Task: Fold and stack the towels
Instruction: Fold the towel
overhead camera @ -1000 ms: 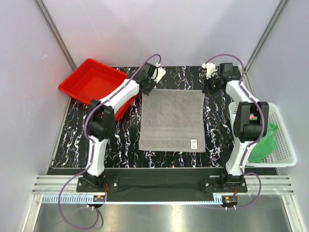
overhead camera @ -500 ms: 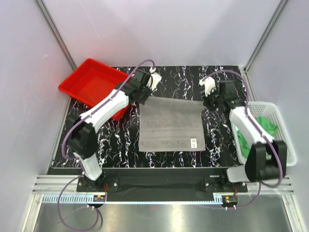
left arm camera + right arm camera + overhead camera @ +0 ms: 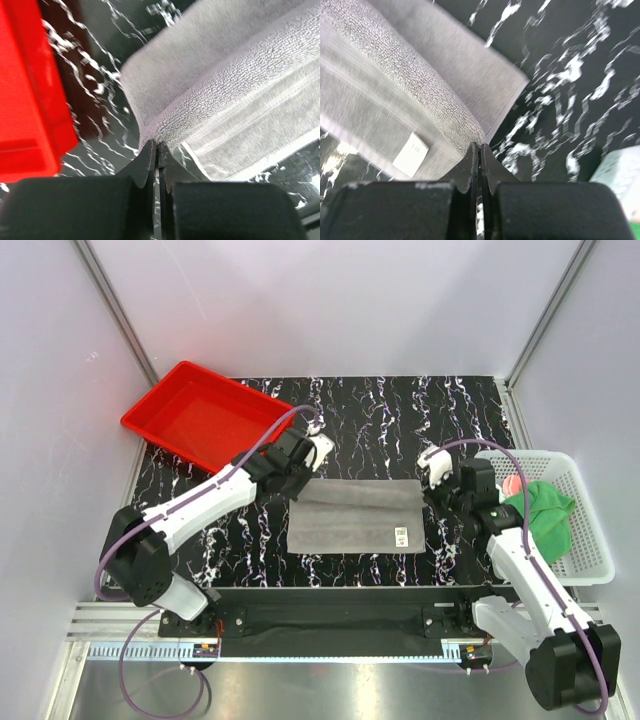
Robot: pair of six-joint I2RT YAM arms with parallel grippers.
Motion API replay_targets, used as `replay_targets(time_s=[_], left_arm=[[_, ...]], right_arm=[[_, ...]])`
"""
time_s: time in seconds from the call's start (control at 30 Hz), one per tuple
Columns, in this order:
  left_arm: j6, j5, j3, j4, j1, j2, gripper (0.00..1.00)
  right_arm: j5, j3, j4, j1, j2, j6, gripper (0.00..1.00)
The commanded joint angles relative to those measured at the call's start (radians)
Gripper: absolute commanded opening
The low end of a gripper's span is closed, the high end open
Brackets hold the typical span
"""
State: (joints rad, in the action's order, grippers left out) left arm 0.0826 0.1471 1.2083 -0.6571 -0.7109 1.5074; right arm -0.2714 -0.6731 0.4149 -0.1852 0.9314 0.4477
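Observation:
The grey towel lies in the middle of the table, its far edge lifted and drawn toward the near edge. My left gripper is shut on its far left corner. My right gripper is shut on its far right corner. A small white label sits near the towel's front right corner and also shows in the right wrist view. The green towel and a bit of the salmon-pink towel lie in the white mesh basket. The white towel is mostly out of view.
A red plastic tray stands at the back left, its side close to my left wrist. The basket stands at the right edge of the black marbled table. Grey walls enclose the back and sides.
Both grippers have pulled the towel's far edge toward the near side, over the rest of the towel. The visible towel has become much shorter front to back.

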Motion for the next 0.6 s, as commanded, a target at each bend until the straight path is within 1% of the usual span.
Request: replay_targets(time_s=[0.0,0.07,0.23,0.4,0.43,0.47,0.5,0.53,0.57], left_arm=[[-0.072,0.013,-0.052,0.017,-0.039,-0.042,0.0],[-0.08,-0.019,-0.07,0.005,-0.05,-0.049,0.0],[-0.125,-0.023,-0.098,-0.035,-0.065,-0.07,0.0],[-0.144,-0.053,-0.148,-0.021,-0.073,-0.087,0.0],[-0.147,-0.064,-0.15,-0.025,-0.073,-0.079,0.0],[-0.152,-0.081,-0.15,-0.032,-0.076,-0.076,0.03],[-0.155,-0.089,-0.151,-0.05,-0.079,-0.075,0.09],[-0.159,-0.098,-0.15,-0.061,-0.082,-0.078,0.16],[-0.161,-0.104,-0.15,-0.068,-0.093,-0.082,0.27]], right_arm=[[0.055,0.029,0.009,-0.025,-0.039,-0.049,0.0],[0.072,0.027,0.028,-0.025,-0.026,-0.093,0.0],[0.026,0.014,0.084,-0.039,0.059,-0.093,0.0],[0.018,0.024,0.087,-0.057,0.034,-0.084,0.0],[0.014,0.024,0.09,-0.059,0.027,-0.084,0.03],[0.012,0.02,0.097,-0.06,0.024,-0.084,0.06],[0.011,0.015,0.105,-0.065,0.014,-0.081,0.12],[0.009,0.012,0.11,-0.063,0.006,-0.081,0.15],[0.009,0.004,0.12,-0.065,-0.006,-0.084,0.19]])
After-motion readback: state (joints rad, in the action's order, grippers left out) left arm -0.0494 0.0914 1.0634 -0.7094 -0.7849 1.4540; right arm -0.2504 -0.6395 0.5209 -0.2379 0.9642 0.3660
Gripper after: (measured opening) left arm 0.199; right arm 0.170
